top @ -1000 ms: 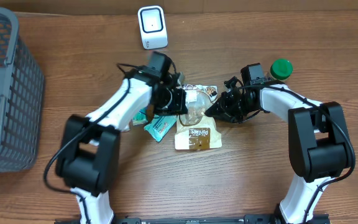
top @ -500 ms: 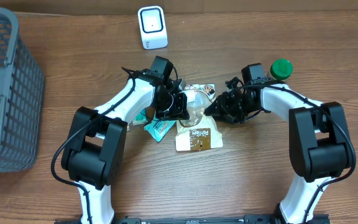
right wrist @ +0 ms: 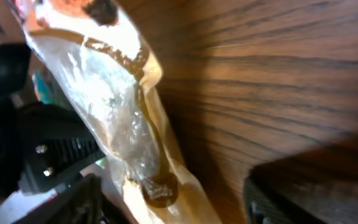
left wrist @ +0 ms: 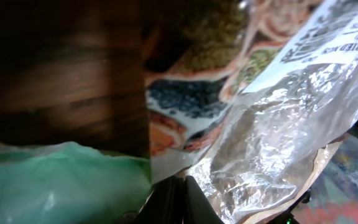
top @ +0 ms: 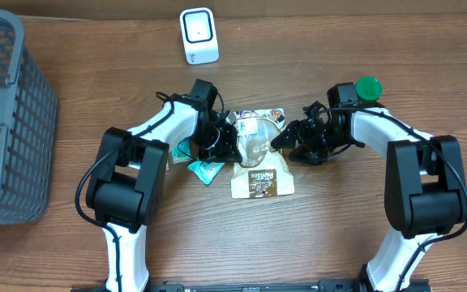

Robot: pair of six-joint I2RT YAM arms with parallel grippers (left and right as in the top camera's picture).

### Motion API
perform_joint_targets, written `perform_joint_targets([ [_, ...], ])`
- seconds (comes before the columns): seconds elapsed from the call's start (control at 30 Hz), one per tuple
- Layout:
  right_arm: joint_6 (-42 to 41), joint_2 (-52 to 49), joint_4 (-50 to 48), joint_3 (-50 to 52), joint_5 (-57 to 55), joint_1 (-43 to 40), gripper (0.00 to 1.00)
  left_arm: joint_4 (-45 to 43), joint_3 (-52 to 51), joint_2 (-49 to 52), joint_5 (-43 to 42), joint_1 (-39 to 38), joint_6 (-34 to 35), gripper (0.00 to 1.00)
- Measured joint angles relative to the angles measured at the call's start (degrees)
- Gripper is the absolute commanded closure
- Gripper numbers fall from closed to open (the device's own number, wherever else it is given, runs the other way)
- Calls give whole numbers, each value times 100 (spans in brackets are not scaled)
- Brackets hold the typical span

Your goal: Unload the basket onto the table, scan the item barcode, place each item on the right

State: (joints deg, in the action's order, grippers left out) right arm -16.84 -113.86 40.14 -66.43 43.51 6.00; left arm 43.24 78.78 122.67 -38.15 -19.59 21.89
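Overhead, the snack pouch (top: pixel 259 166) lies mid-table, long axis running far to near — the left gripper (top: pixel 230 141) pressed shut at its far-left edge, possibly pinching film, the right gripper (top: pixel 282 139) spread just right of it.

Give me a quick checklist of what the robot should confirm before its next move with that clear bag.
1. Left fingers closed: ok.
2. Left fingers truly gripping the clear bag: cannot tell; they sit at its edge.
3. Right fingers spread open: ok.
4. Barcode on the bag in sight: ok; one shows on its white label.
5. Scanner standing with bare table between it and the pile: ok.
6. Bag free of other things: ok; it only lies beside the green packet.
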Motion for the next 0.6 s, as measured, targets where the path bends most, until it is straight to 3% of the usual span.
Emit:
perform_joint_targets([
  [0.5,-234,-9,-940,358,586,393,25,105,0,15,-50,85,-129,96],
  [0.6,-448,-15,-1231,380,597,621,31,111,0,15,-48,90,-127,96],
])
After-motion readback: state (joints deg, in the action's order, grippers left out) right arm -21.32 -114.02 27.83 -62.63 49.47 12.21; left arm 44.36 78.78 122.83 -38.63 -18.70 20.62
